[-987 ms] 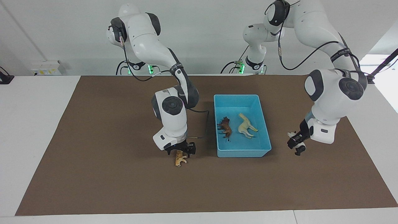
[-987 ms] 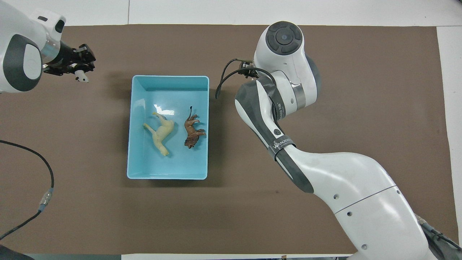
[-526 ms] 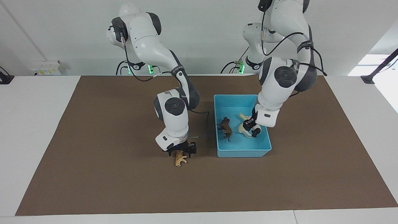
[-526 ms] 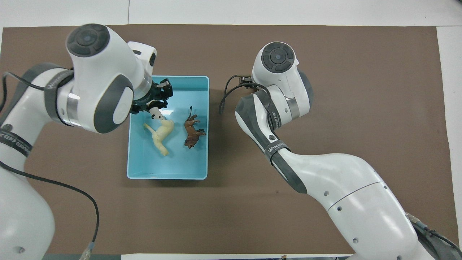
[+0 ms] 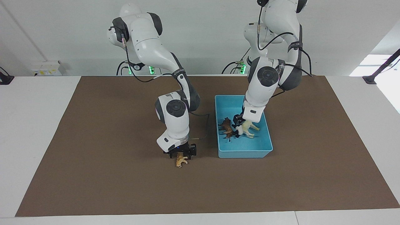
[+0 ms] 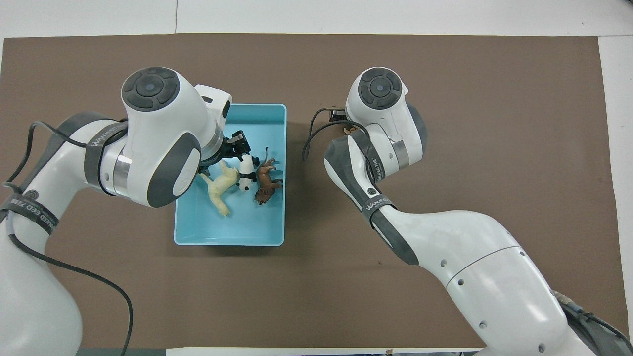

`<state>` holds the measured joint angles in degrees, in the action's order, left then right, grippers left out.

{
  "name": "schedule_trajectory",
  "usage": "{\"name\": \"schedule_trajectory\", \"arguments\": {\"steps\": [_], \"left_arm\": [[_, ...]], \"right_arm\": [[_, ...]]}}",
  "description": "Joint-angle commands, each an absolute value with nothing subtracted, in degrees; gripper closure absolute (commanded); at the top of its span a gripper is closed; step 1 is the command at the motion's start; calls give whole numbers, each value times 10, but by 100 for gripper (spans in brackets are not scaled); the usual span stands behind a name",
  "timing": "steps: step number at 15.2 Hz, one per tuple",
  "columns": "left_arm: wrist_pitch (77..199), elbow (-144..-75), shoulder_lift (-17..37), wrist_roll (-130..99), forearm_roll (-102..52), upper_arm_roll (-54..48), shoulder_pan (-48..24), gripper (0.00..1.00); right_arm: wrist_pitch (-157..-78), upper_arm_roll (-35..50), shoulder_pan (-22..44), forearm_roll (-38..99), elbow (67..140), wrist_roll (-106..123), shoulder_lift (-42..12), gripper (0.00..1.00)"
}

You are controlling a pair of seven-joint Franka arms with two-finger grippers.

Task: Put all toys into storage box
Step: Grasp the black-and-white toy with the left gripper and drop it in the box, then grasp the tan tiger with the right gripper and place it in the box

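1. Since the earlier frames the left arm has swung in from its own end of the table; its gripper, then over the brown mat with the panda, has come over the storage box. The right arm has barely shifted.

2. Facing view: the left gripper (image 5: 238, 122) is above the blue storage box (image 5: 244, 153), between the brown lion (image 5: 226, 126) and the cream horse (image 5: 249, 127). The panda (image 5: 239, 130) is just below its fingertips, let go by the open fingers, just above or on the box floor; which of the two cannot be told.

3. Same view: the right gripper (image 5: 181, 151) is down at the brown mat (image 5: 100, 140) beside the box, toward the right arm's end of the table. The orange tiger (image 5: 181, 160) lies on the mat directly under its fingertips. The fingers have not yet closed on the tiger.

4. Overhead view: the left gripper (image 6: 236, 151) reaches over the box (image 6: 230, 239) from the left arm's end. The panda (image 6: 246, 175) sits between the horse (image 6: 220, 185) and the lion (image 6: 266, 182), close against both.

5. Same view: the right arm's wrist covers its gripper and nearly all of the tiger, so neither can be read here.
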<state>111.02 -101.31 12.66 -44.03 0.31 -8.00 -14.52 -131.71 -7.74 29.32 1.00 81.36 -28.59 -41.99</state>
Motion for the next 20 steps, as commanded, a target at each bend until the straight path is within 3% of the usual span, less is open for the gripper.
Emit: {"name": "schedule_trajectory", "arguments": {"steps": [1,4,9,12,14,16,17,18,20], "left_arm": [[1097,-1017,95,-422,-2,-76,-127,0],[1019,-975,74,-355,-2,-75,-92,0],[908,-951,30,-226,-1,-74,-36,0],[864,-969,-10,-125,-1,-75,-1,0],[861,-992,-28,-118,-1,-75,-8,0],[862,-1004,-33,-118,-1,-77,-9,0],[861,-1003,-33,-117,-1,-76,-9,0],[866,-1003,-33,-117,-1,-77,-9,0],[856,-1005,-36,-111,-1,-76,-5,0]], "right_arm": [[-1316,-76,294,10,825,-270,-410,100],[-1234,-77,303,7,775,-276,-413,100],[-1072,-69,336,14,587,-333,-418,100],[-1119,-69,417,15,565,-425,-428,100],[-1136,-64,436,19,571,-428,-428,100],[-1206,-50,448,39,604,-432,-425,100],[-1232,-51,458,40,635,-434,-422,8],[-1227,-51,461,42,646,-437,-417,0],[-1187,-51,462,42,641,-475,-412,0]]}}
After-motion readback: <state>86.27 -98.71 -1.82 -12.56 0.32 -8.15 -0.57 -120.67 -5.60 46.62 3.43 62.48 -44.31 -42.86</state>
